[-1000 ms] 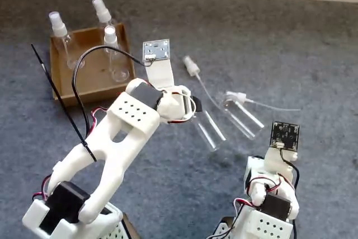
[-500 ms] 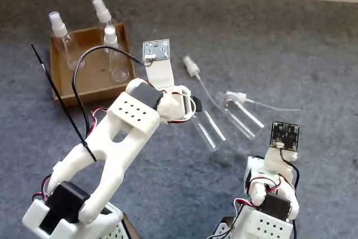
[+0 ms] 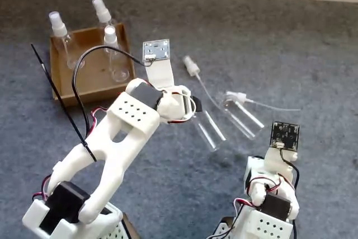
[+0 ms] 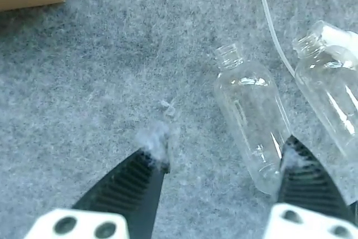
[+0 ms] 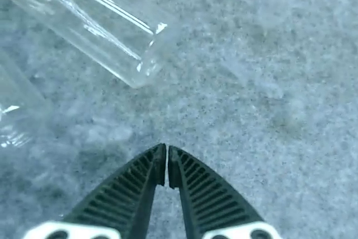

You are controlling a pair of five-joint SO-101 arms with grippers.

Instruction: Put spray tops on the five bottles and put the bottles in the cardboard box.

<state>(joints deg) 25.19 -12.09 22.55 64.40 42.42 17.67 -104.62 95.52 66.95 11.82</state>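
- A shallow brown cardboard box [image 3: 92, 76] sits at the upper left of the high view on a grey felt worktop [image 3: 291, 43]. Three clear plastic bottles with white spray tops [image 3: 114, 54] stand inside it.
- Two clear open-necked bottles lie at the centre. The nearer bottle [image 3: 210, 130] is by the left arm's wrist, and the farther bottle [image 3: 244, 118] has a white spray top [image 3: 236, 97] at its neck.
- A loose spray top with a long thin tube [image 3: 191, 66] lies above them.
- The left tool [image 4: 222, 152] has its black fingers spread apart, with one finger at the nearer bottle's [image 4: 251, 121] base.
- The right tool [image 5: 167, 160] is pinched together and empty, close to a bottle's base.
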